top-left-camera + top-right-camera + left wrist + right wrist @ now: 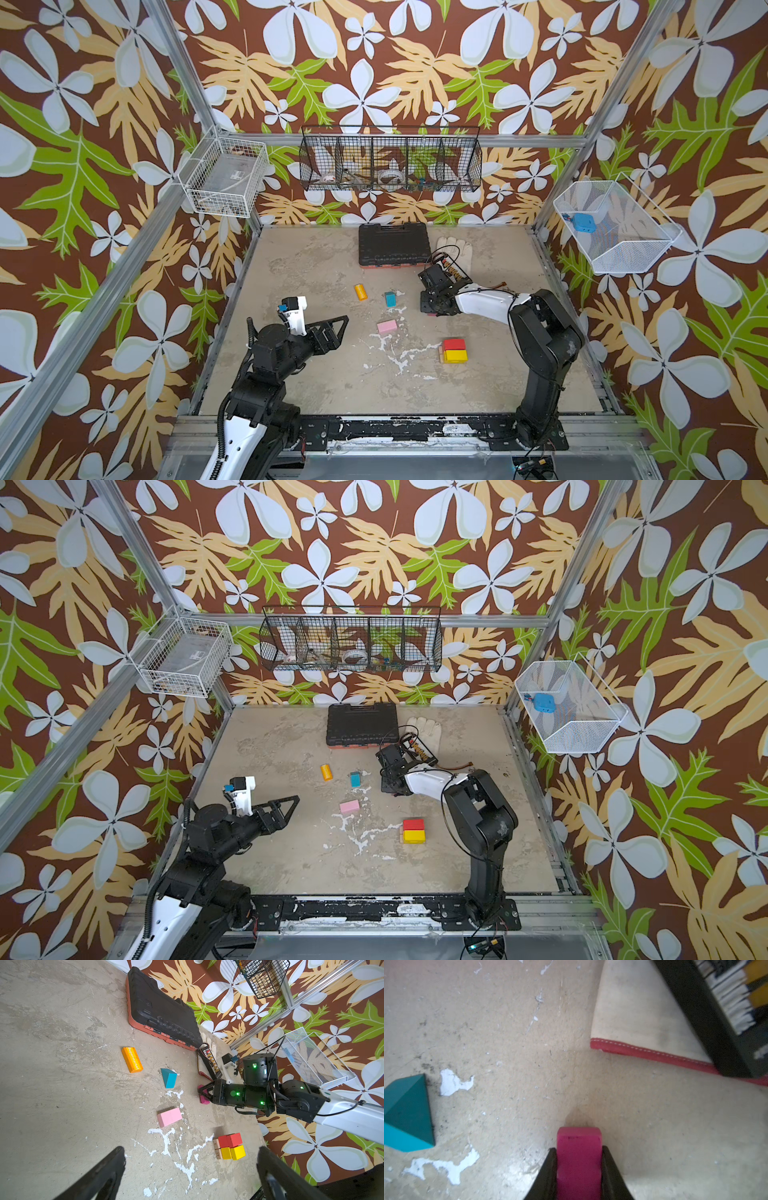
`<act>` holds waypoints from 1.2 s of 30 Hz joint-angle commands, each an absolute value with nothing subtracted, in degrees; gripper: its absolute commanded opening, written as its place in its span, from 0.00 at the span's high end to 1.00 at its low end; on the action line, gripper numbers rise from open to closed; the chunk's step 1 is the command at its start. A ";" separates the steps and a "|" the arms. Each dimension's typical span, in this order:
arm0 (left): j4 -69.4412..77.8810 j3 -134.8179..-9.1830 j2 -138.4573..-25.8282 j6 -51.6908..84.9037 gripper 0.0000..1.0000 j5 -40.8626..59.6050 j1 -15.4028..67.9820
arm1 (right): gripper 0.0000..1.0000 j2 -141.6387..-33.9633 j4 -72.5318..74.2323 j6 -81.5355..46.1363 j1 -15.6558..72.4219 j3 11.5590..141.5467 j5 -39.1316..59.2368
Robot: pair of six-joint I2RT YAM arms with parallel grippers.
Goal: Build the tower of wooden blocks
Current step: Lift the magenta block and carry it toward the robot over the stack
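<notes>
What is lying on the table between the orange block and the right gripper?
The teal block lies between the orange block and the right gripper, which grips the magenta block. It is apart from both; this shows in both top views.

**Non-task clutter: back of tabletop, plus wall baskets**

Black tool case [393, 245] lies flat at the back edge of the tabletop [299, 374]; its orange-red underside shows in the left wrist view. Cream glove [455, 246] with a red-hemmed cuff sits just beside the case, on the right. Black-and-yellow device with wires lies partly on the glove. Tabletop is beige and scuffed, with white chipped patches [395, 357] mid-surface.

Walls:
- Left: white wire basket [216, 203] holding a clear box [232, 174].
- Back: black divided wire basket [390, 128] holding small bits, too small to identify.
- Right: white mesh basket [631, 253] holding a blue item [579, 222].

Floral wallpaper [374, 62] all round.
</notes>
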State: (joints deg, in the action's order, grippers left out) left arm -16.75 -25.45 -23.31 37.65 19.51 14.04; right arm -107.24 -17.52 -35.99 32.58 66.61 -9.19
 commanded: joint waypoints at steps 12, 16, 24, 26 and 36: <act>-15.19 -25.07 -24.88 37.42 0.00 22.91 14.13 | 0.82 -82.19 -25.83 -35.96 33.40 57.90 -10.81; -14.67 -24.73 -23.47 37.43 0.00 22.79 14.09 | 0.81 -71.51 -29.00 -36.70 33.40 52.75 -11.66; -14.59 -24.52 -23.08 37.40 0.00 23.04 14.11 | 0.80 -55.85 -37.18 -37.29 33.37 46.40 -11.79; -14.63 -24.52 -22.85 37.29 0.00 22.73 14.14 | 0.79 -53.02 -38.06 -37.53 33.33 44.90 -11.41; -15.03 -24.71 -21.88 37.18 0.00 22.06 14.21 | 0.80 -46.97 -41.13 -39.82 33.40 39.49 -7.26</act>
